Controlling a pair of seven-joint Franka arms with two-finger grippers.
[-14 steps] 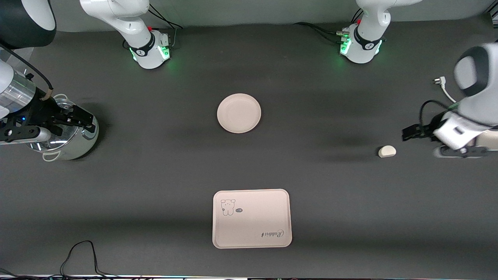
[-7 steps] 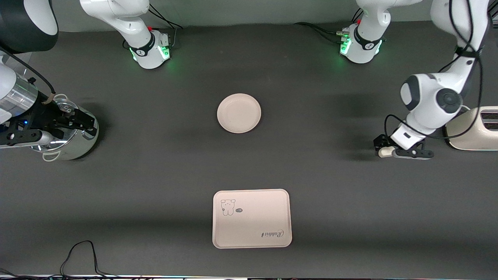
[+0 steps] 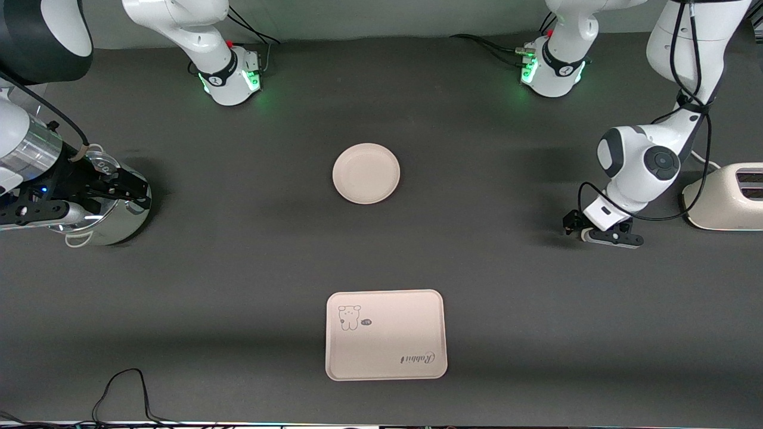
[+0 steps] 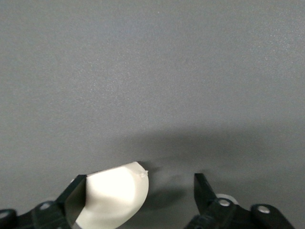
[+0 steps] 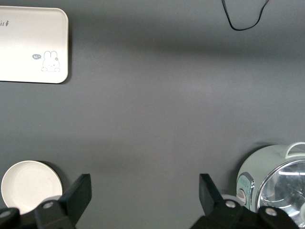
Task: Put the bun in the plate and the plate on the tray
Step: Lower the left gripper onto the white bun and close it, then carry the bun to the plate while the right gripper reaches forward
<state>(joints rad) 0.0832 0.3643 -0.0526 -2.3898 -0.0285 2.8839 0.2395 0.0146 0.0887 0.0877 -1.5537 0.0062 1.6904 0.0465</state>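
The bun [image 4: 112, 198] lies on the dark table between the fingers of my left gripper [image 4: 139, 183]. It rests against one finger [image 4: 74, 195], and a clear gap separates it from the other, so the gripper is open. In the front view my left gripper [image 3: 581, 229] is low at the left arm's end of the table and covers the bun. The round plate [image 3: 366, 173] sits bare mid-table. The tray [image 3: 385, 334] lies nearer the front camera. My right gripper [image 3: 128, 187] waits, open and bare [image 5: 143, 183], over the pot.
A white pot [image 3: 101, 220] with a glass lid stands at the right arm's end of the table. A cream toaster [image 3: 724, 205] stands close beside the left arm. A black cable [image 3: 119, 387] loops at the table's front edge.
My left arm has swung in over the bun and lowered, so its fingers now straddle the bun. The right gripper has barely shifted. Plate and tray are unmoved.
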